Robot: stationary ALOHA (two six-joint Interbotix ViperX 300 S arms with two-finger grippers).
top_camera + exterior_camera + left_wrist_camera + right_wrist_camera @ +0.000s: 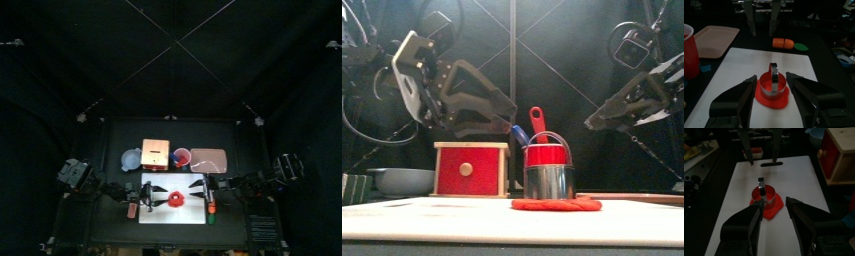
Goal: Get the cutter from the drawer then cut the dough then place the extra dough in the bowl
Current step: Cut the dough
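While both grippers hang open above the board, neither touches anything: the left gripper [772,76] and the right gripper [774,203] have their jaws spread wide, facing the cutter from opposite ends. We see the cutter [549,182] — a shiny metal ring with an upright strap handle — standing on the dough [556,204], a flat red disc with an uneven rim. Both sit mid-way on the smooth white cutting board [174,215] at the bench's front edge. Behind the board stand a pale wooden box [154,153], a blue-grey bowl [131,160], a red cup [181,156] and a pink tray [211,158].
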